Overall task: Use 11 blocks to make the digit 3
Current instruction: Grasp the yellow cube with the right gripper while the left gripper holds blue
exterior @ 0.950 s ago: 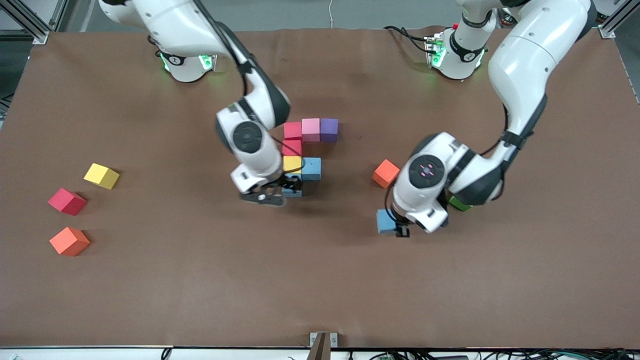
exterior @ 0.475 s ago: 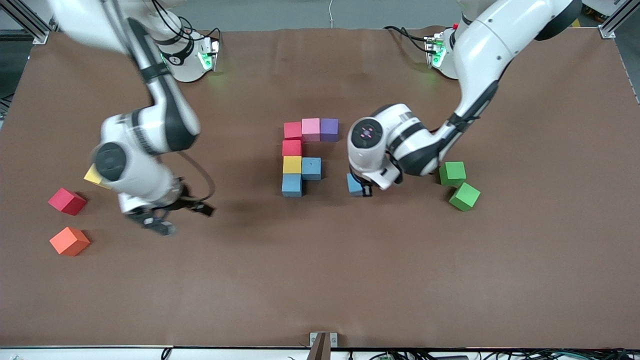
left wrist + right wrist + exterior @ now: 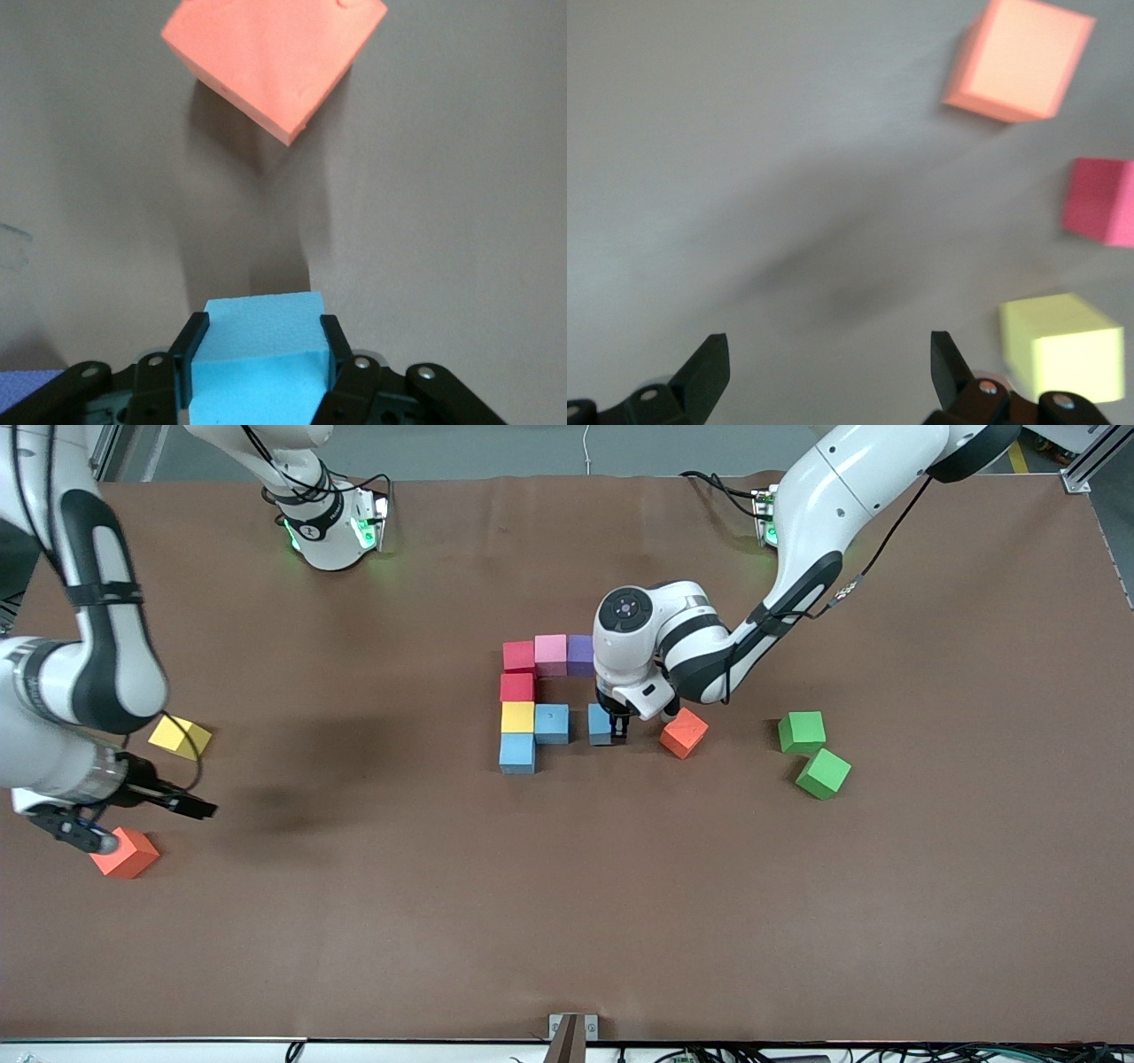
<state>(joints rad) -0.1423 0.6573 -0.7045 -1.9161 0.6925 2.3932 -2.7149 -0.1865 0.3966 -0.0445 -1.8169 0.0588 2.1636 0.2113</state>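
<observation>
My left gripper [image 3: 608, 732] is shut on a light blue block [image 3: 599, 723], held low beside the figure's middle row; both pads press its sides [image 3: 257, 350]. The partial digit 3 holds red [image 3: 518, 656], pink [image 3: 550, 648], purple [image 3: 580, 650], red [image 3: 516, 687], yellow [image 3: 517, 716] and two light blue blocks [image 3: 552, 724], [image 3: 517, 753]. An orange block [image 3: 684, 732] lies just past the held one. My right gripper [image 3: 133, 821] is open and holds nothing, over loose yellow [image 3: 180, 737] and orange blocks [image 3: 124, 853].
Two green blocks [image 3: 802, 732], [image 3: 823, 772] lie toward the left arm's end. In the right wrist view a red block [image 3: 1099, 202] lies between the orange [image 3: 1019, 57] and yellow [image 3: 1059, 345] ones; the right arm hides it from the front.
The left gripper carried the light blue block from near the green blocks to beside the figure's middle row. The right arm swung away from the figure to the loose blocks at its end.
</observation>
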